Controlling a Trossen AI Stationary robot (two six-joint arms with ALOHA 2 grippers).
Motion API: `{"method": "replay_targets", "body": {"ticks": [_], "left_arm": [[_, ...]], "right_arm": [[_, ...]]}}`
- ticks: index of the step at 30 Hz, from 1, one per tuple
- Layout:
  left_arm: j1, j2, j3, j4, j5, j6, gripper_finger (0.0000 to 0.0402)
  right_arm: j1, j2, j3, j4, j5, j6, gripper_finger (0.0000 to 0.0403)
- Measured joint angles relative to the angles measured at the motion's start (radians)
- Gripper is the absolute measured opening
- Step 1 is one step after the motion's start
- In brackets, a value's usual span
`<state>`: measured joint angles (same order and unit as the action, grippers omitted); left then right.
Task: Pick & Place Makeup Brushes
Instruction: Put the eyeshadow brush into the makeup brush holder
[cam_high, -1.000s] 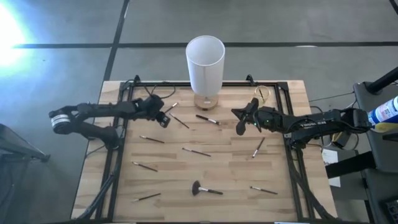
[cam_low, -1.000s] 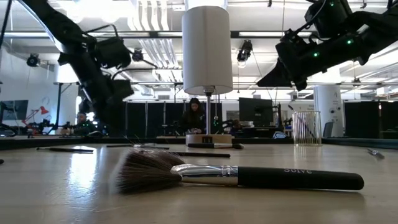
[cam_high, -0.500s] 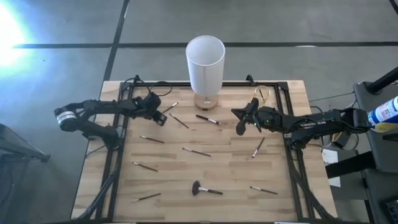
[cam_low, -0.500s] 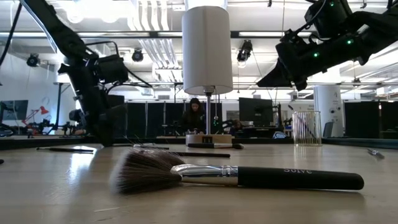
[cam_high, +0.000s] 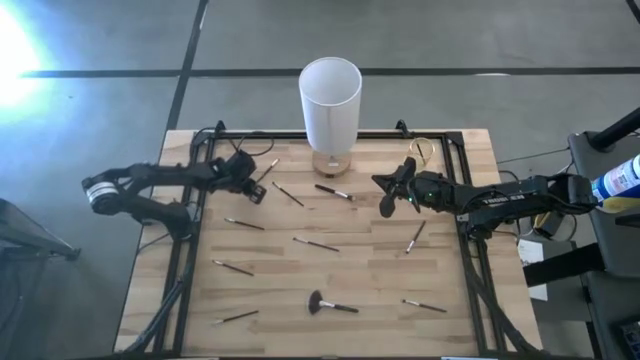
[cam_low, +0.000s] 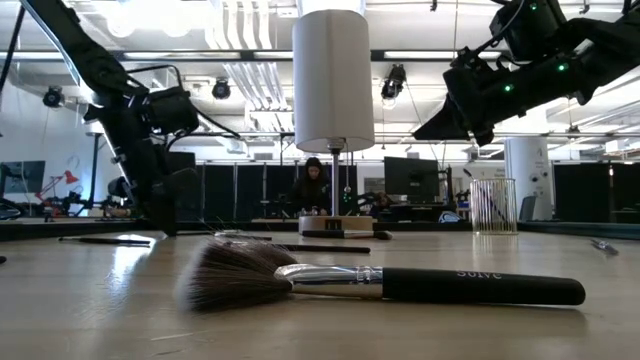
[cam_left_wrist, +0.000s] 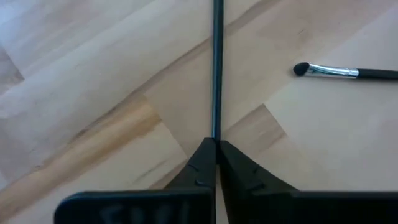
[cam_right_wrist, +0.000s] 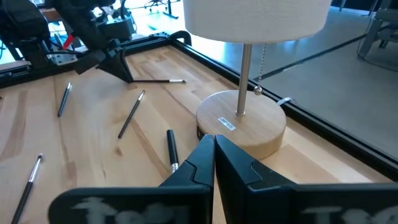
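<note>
Gripping one of the makeup brushes by its handle, the left gripper sits low at the table's far-left corner, its fingers pinched together on the thin dark stick, whose bristle end points toward the lamp base. Over the past second this arm has come down to the table and its fingers have closed on the brush, so the pick is just being made and the carry has yet to start. Nine or so other brushes lie scattered on the wooden table: the nearest just beside the held one, another before the lamp, and the wide fluffy brush alone near the front edge. The white lamp stands at the far middle. The right gripper hangs where it was, raised over the far-right area, fingers closed on nothing. A cup for the brushes stands at the table's far-right corner, behind the right gripper.
</note>
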<state>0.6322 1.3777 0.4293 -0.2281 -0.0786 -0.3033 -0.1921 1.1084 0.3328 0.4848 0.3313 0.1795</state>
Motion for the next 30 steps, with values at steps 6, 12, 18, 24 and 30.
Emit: {"method": "replay_targets", "body": {"ticks": [6, 12, 18, 24, 30], "left_arm": [[-0.038, -0.105, -0.043, -0.009, 0.024, -0.048, 0.0002], [-0.145, -0.298, -0.111, 0.154, 0.107, -0.186, 0.0001], [-0.324, -0.378, -0.205, 0.591, 0.109, -0.285, 0.0000], [-0.450, -0.317, -0.240, 0.958, 0.036, -0.270, 0.0000], [-0.483, -0.177, -0.217, 1.208, 0.039, -0.140, 0.0000]], "right_arm": [[0.000, 0.000, 0.000, -0.001, 0.000, 0.003, 0.0009], [0.000, 0.000, -0.005, 0.003, 0.000, 0.062, 0.0009], [0.012, 0.016, -0.049, 0.126, -0.041, 0.165, 0.0009], [0.032, 0.130, -0.070, 0.461, -0.153, 0.214, 0.0028], [0.038, 0.298, 0.038, 0.575, -0.262, 0.215, 0.0087]]}}
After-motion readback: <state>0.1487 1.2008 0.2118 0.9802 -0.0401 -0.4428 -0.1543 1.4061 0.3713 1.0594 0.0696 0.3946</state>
